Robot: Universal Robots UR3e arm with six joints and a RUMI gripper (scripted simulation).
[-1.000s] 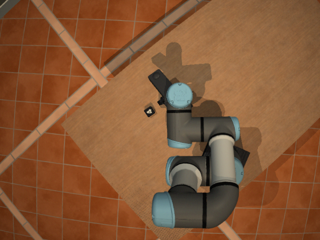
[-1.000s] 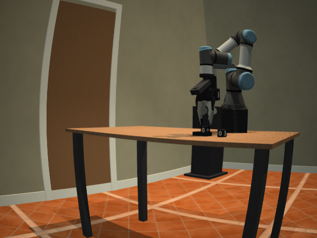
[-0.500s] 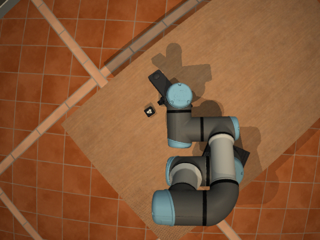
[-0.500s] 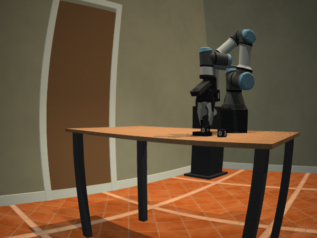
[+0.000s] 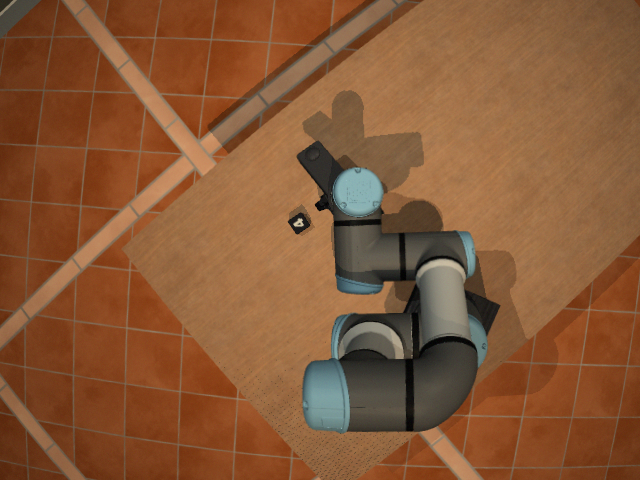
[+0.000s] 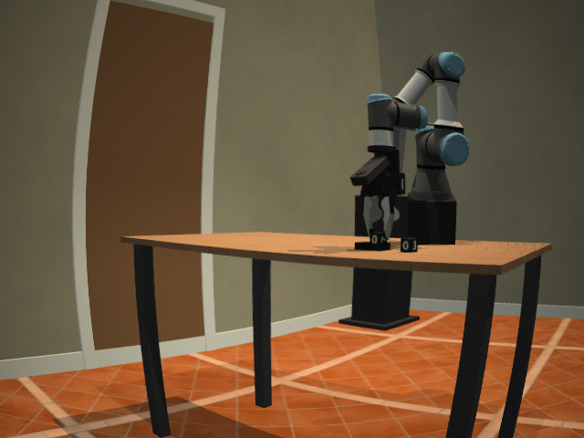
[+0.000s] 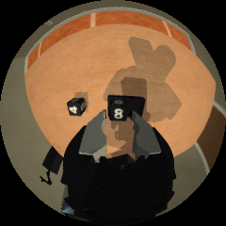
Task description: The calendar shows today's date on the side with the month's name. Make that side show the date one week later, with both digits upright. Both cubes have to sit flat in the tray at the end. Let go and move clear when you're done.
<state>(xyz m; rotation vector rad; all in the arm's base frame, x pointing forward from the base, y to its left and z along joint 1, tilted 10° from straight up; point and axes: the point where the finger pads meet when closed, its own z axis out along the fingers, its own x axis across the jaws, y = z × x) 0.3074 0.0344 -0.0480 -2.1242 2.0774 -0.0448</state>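
- Gripper (image 6: 379, 233) (image 7: 118, 110): fingers narrow, astride the 8-up cube (image 6: 374, 239) (image 7: 118, 113). Can't tell if they grip it or just flank it.
- That cube is directly below the wrist, at the tray's end nearer the loose cube. Can't confirm it's seated flat.
- Tray (image 6: 360, 245) (image 7: 139, 107): long axis runs roughly with the line between the fingertips, so one finger sits over the other, free end. Judgement: that finger could catch the tray on any sideways move; straight up looks safer.
- Loose cube (image 5: 298, 223) (image 6: 409, 245) (image 7: 76, 107): off the tray, out past its occupied end, 4 up. It still needs placing, likely in the tray's free end, beyond the 8-up cube.

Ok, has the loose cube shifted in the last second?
No. The loose cube sits at the same spot relative to the table's left corner from above.
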